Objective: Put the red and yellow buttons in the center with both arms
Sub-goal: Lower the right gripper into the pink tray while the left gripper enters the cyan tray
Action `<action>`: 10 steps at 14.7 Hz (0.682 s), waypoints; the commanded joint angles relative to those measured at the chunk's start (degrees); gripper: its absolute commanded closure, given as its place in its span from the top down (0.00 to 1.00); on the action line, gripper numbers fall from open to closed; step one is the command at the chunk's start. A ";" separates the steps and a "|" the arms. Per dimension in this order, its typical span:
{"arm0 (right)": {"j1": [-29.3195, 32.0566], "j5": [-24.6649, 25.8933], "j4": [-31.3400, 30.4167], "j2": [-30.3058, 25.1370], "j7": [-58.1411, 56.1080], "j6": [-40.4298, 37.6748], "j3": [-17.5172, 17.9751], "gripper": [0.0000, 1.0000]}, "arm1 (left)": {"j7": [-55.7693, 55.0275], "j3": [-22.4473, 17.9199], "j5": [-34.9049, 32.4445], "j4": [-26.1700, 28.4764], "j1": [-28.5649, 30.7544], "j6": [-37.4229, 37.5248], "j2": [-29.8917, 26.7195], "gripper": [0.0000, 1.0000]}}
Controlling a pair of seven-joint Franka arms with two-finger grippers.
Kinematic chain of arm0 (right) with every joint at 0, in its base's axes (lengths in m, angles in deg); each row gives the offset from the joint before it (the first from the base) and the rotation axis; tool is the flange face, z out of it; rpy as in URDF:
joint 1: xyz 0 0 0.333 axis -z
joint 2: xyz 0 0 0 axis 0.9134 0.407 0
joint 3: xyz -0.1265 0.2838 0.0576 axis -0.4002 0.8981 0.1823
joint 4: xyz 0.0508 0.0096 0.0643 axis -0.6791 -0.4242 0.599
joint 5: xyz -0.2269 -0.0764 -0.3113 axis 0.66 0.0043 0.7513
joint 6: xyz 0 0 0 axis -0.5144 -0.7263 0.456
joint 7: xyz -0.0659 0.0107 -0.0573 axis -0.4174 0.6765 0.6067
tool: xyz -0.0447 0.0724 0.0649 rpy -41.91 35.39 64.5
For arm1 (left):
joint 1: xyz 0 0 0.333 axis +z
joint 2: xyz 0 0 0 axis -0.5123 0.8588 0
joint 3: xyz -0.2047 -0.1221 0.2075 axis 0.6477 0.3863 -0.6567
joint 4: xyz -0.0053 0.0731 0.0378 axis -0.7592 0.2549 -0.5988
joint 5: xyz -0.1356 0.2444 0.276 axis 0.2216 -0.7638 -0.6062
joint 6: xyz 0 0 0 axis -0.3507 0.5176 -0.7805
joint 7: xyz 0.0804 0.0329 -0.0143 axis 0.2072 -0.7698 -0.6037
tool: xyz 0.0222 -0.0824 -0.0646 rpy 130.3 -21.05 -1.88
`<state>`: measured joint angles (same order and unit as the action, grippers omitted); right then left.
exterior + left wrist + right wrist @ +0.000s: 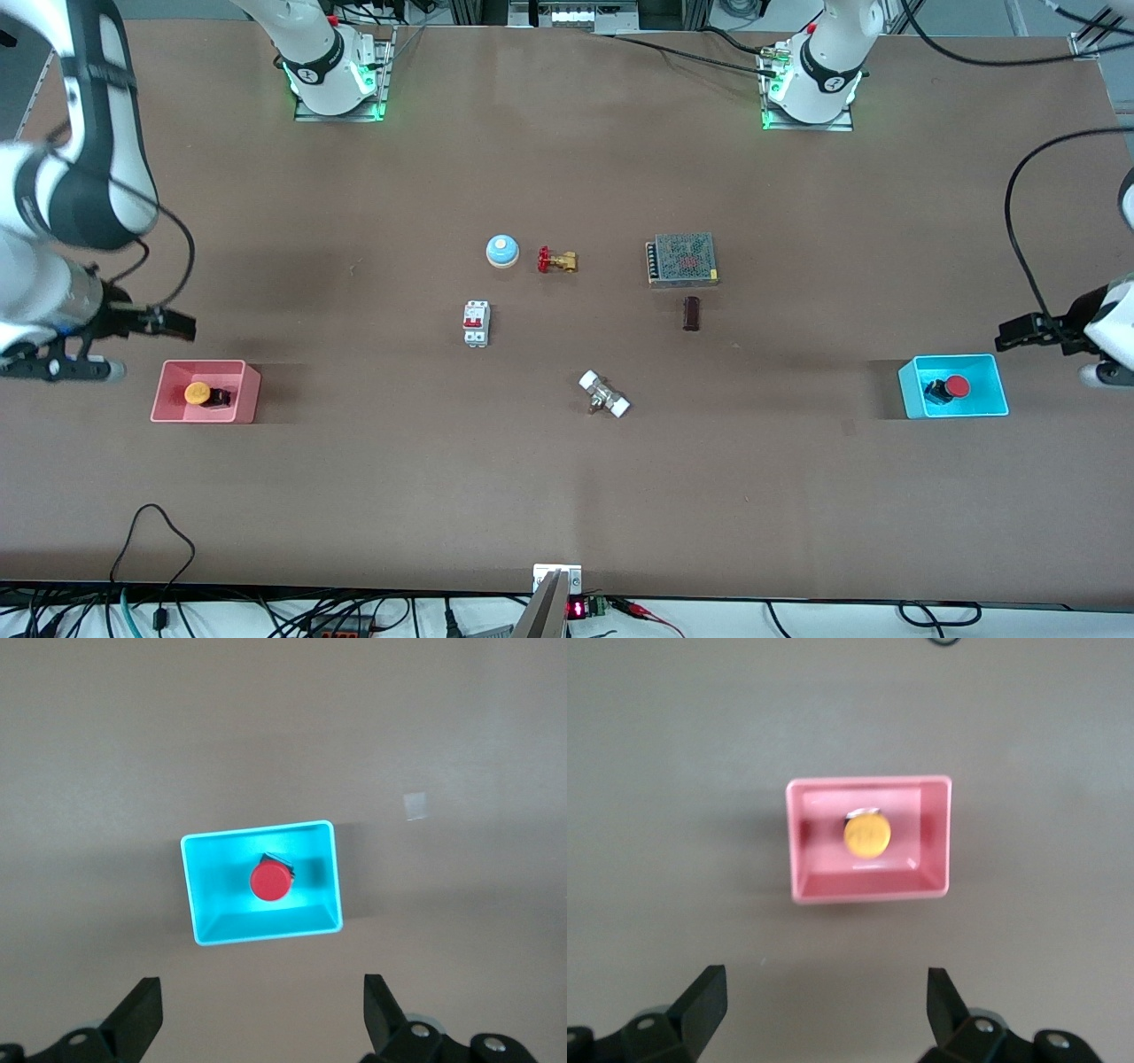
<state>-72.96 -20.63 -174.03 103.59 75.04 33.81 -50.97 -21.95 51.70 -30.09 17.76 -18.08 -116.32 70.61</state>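
Observation:
The yellow button lies in the pink bin at the right arm's end of the table. The right wrist view shows its cap inside that bin. My right gripper hangs over the table beside the pink bin, open and empty. The red button sits in the cyan bin at the left arm's end. The left wrist view shows it in the bin. My left gripper hangs beside the cyan bin, open and empty.
Around the table's middle lie a blue dome bell, a brass valve with a red handwheel, a white circuit breaker, a metal power supply, a small dark block and a white-ended fitting.

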 commanded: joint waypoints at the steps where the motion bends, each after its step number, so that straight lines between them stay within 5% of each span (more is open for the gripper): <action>1: 1.96 0.21 10.14 9.72 -0.31 0.39 0.34 1.00 | 2.56 0.16 -0.67 -0.59 0.80 -3.14 4.07 1.00; 10: 2.84 0.13 11.48 18.09 -4.71 7.60 0.43 1.00 | 2.92 0.24 -0.67 -0.15 0.89 -11.32 14.19 1.00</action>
<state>-71.22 -20.64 -164.02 120.88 71.99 41.90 -50.97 -19.74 51.77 -30.09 18.01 -17.35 -125.89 83.57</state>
